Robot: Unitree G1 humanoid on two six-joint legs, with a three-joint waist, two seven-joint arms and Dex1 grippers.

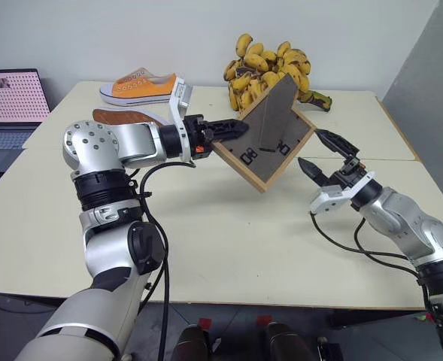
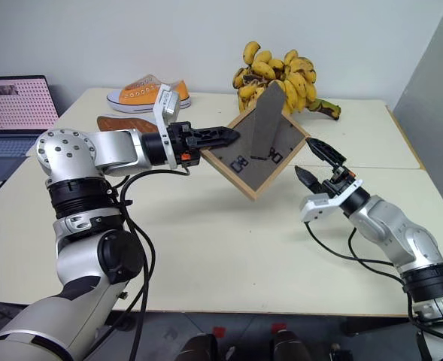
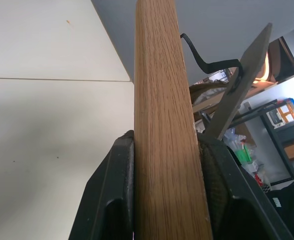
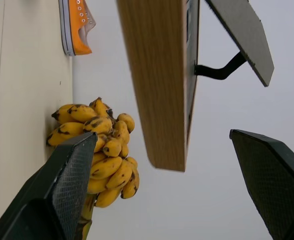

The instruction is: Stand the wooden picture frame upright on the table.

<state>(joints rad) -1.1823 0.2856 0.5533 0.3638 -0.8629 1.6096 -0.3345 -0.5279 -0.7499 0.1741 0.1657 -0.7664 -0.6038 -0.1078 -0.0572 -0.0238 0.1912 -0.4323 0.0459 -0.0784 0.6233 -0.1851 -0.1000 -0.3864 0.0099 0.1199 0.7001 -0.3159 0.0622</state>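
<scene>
Wooden picture frame (image 1: 264, 147) held in the air above the tabletop (image 1: 229, 241), tilted diamond-wise with one corner lowest, grey back panel toward the camera. Prop leg (image 1: 272, 113) swung out from the back, rising to a point above the frame's upper edge. Black marks (image 1: 249, 157) on the back panel near the lower left edge.

Left end effector (image 1: 235, 129) clenched on the frame's left wooden edge; in the left wrist view, both black fingers (image 3: 114, 195) pressed flat against opposite sides of the light-wood rail (image 3: 164, 125). Left arm reaching in from the left, pointing roughly level toward the right.

Right end effector (image 1: 319, 154) released, its two black fingers spread wide, just right of the frame's right corner and apart from it. In the right wrist view, frame edge (image 4: 159, 80) between and beyond the spread fingers (image 4: 69, 185), no contact visible.

Frame clear of the tabletop, no part resting on it.

Bunch of bananas (image 1: 270, 68) at the far side of the tabletop, behind the frame. Orange sneaker (image 1: 140, 88) at far left of the tabletop, a second shoe (image 1: 127, 117) lying sole-up just nearer. Open laptop (image 1: 10, 101) on a separate surface at the far left. Black cable (image 1: 150, 226) hanging along the left arm; another cable (image 1: 356, 248) trailing under the right arm.
</scene>
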